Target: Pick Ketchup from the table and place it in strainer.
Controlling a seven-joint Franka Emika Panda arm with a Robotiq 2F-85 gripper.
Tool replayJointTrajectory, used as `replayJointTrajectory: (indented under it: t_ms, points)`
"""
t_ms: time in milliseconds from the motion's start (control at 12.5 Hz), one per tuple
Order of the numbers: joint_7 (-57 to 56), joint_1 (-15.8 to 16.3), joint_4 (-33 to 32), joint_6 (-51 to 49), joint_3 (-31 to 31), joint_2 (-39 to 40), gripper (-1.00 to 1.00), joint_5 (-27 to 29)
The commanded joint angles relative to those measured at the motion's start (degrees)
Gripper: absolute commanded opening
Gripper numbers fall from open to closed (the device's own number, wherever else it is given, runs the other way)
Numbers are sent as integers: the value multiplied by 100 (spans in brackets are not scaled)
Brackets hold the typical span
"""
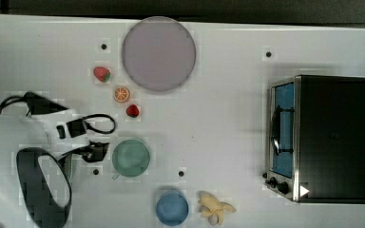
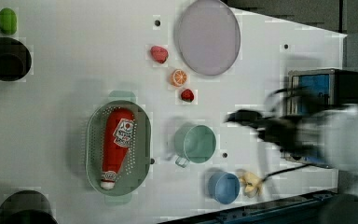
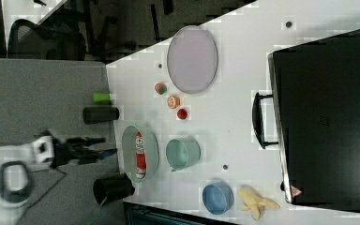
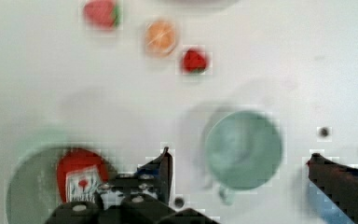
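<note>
Ketchup, a small red tapered squeeze bottle with a white cap and a white label printed in red [image 2: 115, 145], lies on its side inside the pale green oval plastic strainer with the perforated bottom [image 2: 92, 140], cap end toward the left view's bottom. The arm's black gripper [image 4: 237, 161] hangs above the table with its two fingers [image 4: 165, 168] spread wide apart and nothing between them. In the wrist view the strainer sits just beside one finger, with the bottle's label showing, and the round green cup with a small handle [image 4: 243, 148] lies under the gap between the fingers. Beyond the cup from the gripper lie two small red strawberries [image 4: 195, 60] with an orange slice [image 4: 160, 37] between them, and past those a large round pale lilac plate [image 1: 158, 53]. A round blue cup [image 1: 172, 207] and a peeled yellow banana toy [image 1: 215, 207] sit near the green cup. Well apart from the gripper, across the white table [image 1: 228, 104], stands a black toaster oven with a blue-tinted glass door [image 1: 332, 137]. In the left view two black cylinders [image 2: 5, 58] and a small green object [image 2: 7, 20] stand beyond the strainer
</note>
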Motion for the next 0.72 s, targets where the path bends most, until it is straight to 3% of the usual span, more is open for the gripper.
replayJointTrajectory:
  t_ms: [80,480,720]
  points:
    - [-290,-489,519,-637,-765,-322,100,204]
    - [-292,-534,739,-878,-2279,-676,100,213]
    - [-438,-533,751,-1076,-2792,-672,100,229]
